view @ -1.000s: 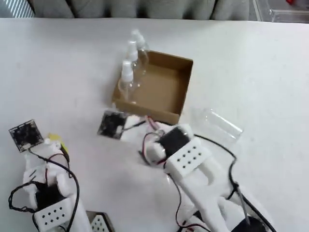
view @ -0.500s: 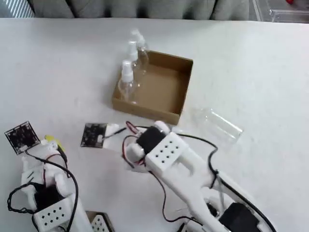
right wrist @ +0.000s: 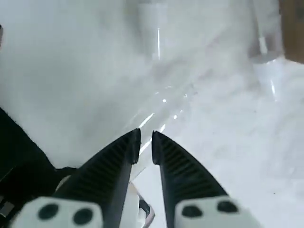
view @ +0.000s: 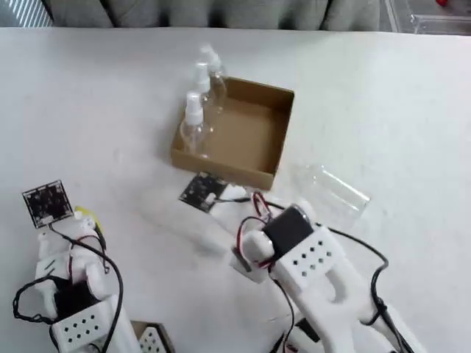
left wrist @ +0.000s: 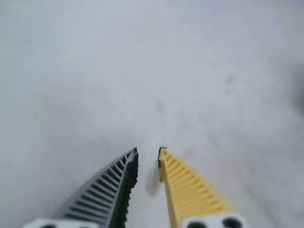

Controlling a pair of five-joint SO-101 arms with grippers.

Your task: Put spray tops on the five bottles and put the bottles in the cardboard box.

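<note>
The left gripper (left wrist: 148, 152) hangs over bare table (view: 88, 103), almost closed and holding nothing. Three capped bottles (view: 195, 123) stand upright in a row along the left wall of the box (view: 257, 175); whether inside or just outside it is unclear. The right gripper (right wrist: 146, 133) is near the box's front, its tips a slit apart, gripping nothing. Right of the box a clear bottle (view: 335, 191) lies on its side on the table, its long axis slanting away from the box toward the near right; its neck end is unclear.
</note>
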